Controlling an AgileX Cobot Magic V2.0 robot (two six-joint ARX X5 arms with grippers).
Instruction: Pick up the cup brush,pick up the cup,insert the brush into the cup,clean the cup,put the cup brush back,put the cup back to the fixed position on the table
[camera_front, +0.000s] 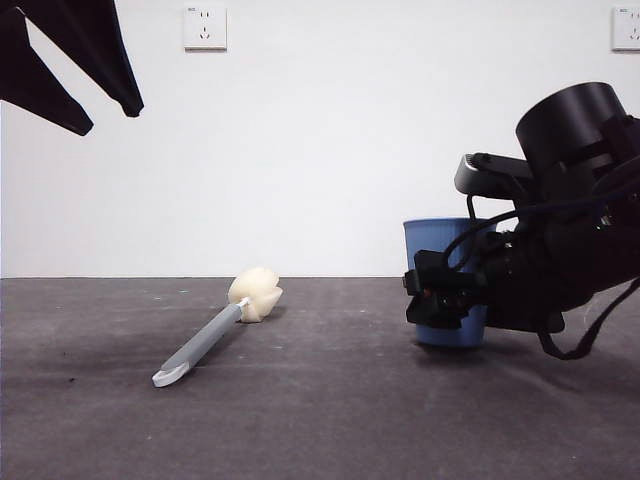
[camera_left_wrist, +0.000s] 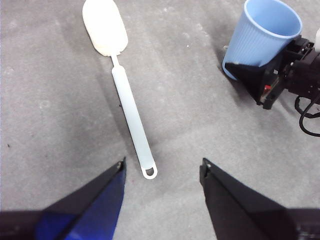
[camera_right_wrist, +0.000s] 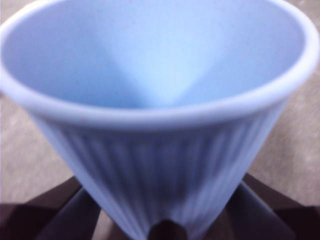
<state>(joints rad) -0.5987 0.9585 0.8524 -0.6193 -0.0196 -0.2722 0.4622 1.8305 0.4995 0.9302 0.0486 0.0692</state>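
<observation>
The cup brush (camera_front: 205, 345) lies flat on the table (camera_front: 350, 420) at left of centre, cream sponge head away from me, white looped tip toward me. In the left wrist view the cup brush (camera_left_wrist: 130, 107) lies below my left gripper (camera_left_wrist: 162, 167), which is open and empty; in the front view it hangs high at the top left (camera_front: 110, 120). The light blue cup (camera_front: 440, 235) stands upright on the table at right. My right gripper (camera_front: 440, 300) is shut on its lower wall. The cup (camera_right_wrist: 160, 100) fills the right wrist view, mouth empty, and shows in the left wrist view (camera_left_wrist: 265, 30).
A white wall with two sockets (camera_front: 205, 28) stands behind the table. The right arm's body and cables (camera_front: 570, 250) crowd the right side beside and partly in front of the cup.
</observation>
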